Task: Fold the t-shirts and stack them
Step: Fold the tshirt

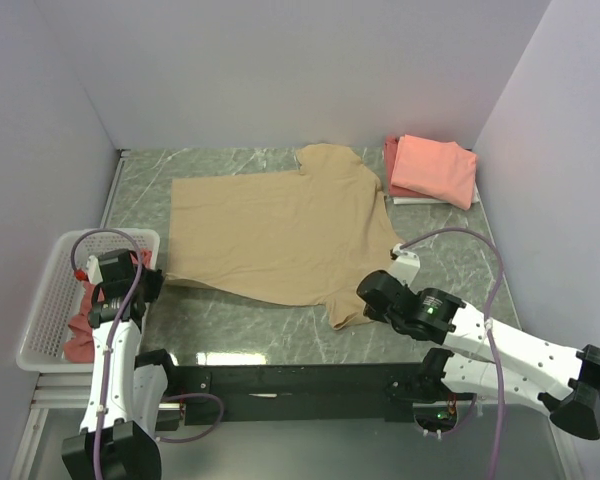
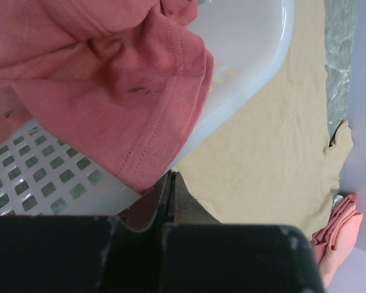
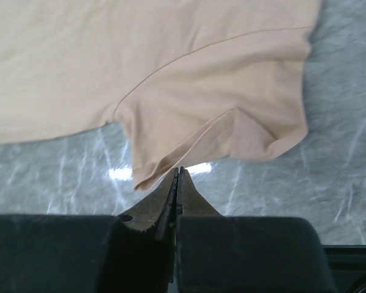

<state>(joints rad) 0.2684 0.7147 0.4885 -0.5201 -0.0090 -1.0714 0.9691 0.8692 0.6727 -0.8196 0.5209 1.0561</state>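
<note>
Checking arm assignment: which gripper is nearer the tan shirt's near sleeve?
Right. The right gripper is shut above the sleeve hem of the tan t-shirt; the left gripper is at the white basket.

Marbled table (image 1: 230, 320) bears a spread tan t-shirt (image 1: 280, 235) and folded salmon t-shirts (image 1: 435, 168).

Robot manipulation laboratory cell. A left arm (image 1: 110, 360) and a right arm (image 1: 520, 350), white and black with loose purple cables (image 1: 461, 231), are bolted to a black base rail (image 1: 300, 378) at the near edge of a marble-patterned table (image 1: 230, 165). Plain pale partition walls (image 1: 280, 70) enclose the table on three sides. The objects are laid out as test pieces: a white mesh basket (image 1: 52, 290), a spread tan t-shirt (image 1: 280, 230) and a folded salmon-pink t-shirt (image 1: 435, 165).
</note>
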